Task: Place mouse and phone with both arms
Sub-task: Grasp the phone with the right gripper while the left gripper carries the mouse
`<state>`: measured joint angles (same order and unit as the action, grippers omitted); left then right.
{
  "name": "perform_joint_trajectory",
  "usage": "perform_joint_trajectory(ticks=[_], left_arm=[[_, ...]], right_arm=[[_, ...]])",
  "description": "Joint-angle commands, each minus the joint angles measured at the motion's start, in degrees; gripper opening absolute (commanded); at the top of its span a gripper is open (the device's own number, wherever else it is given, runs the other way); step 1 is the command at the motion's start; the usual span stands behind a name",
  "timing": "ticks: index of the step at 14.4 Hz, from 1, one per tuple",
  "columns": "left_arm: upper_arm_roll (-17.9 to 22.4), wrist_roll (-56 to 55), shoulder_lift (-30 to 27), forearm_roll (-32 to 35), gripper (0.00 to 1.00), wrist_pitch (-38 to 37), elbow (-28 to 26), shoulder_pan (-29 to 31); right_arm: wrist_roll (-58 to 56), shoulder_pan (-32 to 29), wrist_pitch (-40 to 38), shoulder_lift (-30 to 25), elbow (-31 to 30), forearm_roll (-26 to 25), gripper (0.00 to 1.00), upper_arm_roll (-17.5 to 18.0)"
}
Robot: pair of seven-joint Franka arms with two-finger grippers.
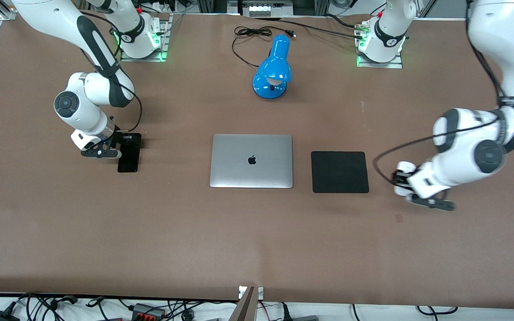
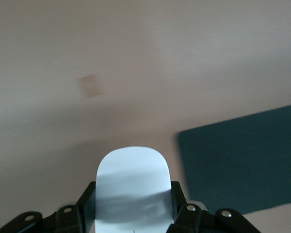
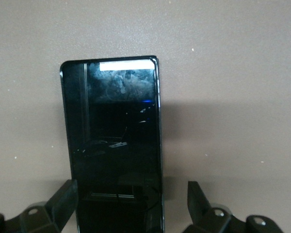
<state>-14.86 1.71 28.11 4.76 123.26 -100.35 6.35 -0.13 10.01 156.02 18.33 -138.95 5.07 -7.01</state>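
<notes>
The white mouse sits between the fingers of my left gripper, which is shut on it. In the front view the mouse and left gripper are well above the table beside the black mouse pad, toward the left arm's end. The black phone lies flat on the table toward the right arm's end. My right gripper is open over the phone's end farther from the front camera. In the right wrist view the phone lies between its fingers, with a gap at one side.
A closed silver laptop lies mid-table next to the mouse pad, which also shows in the left wrist view. A blue desk lamp with a black cord stands farther from the front camera. A small tape mark lies near the left gripper.
</notes>
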Motion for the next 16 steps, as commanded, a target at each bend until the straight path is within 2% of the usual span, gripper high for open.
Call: perform_joint_trajectory(ticks=[1,3,6,9,12,13,14,15,16], left_arm=[[0.18,-8.71,1.85,1.3,0.3,-0.39,0.94,-7.56],[0.45,-13.82,3.61,1.48,0.3,3.19,0.07,-10.82],[0.36,-15.15,3.97,4.64,0.29,13.65,-5.72,-11.01],[0.53,-24.97,4.58,6.47,0.29,17.53,-8.45,-13.2],[0.8,-27.19,6.25,10.09,0.3,23.15,-10.21,-13.12],[0.8,-27.2,6.17,10.09,0.3,23.52,-10.39,-12.86],[0.88,-27.2,6.17,10.09,0.3,23.61,-10.66,-12.86],[0.89,-27.28,6.26,10.09,0.3,23.69,-10.75,-12.86],[0.89,-27.28,6.26,10.09,0.3,23.69,-10.75,-12.77]], right_arm=[[0.04,0.27,0.87,0.12,-0.09,-0.15,1.0,0.33],[0.04,0.71,0.87,0.13,-0.18,-0.15,1.0,0.42],[0.04,0.8,2.09,0.91,-0.18,-0.15,1.0,0.42],[0.04,0.71,3.94,2.23,-0.18,-0.15,1.0,0.42],[-0.4,0.71,3.94,2.15,-0.18,-0.15,0.99,0.42],[0.03,0.8,3.86,2.06,-0.18,-0.15,0.54,0.42],[0.04,0.8,3.85,1.97,-0.18,-0.15,0.33,0.42],[0.04,0.71,3.85,1.71,-0.09,-0.15,0.2,0.42],[0.04,0.71,3.77,1.62,0.08,-0.15,0.17,0.42]])
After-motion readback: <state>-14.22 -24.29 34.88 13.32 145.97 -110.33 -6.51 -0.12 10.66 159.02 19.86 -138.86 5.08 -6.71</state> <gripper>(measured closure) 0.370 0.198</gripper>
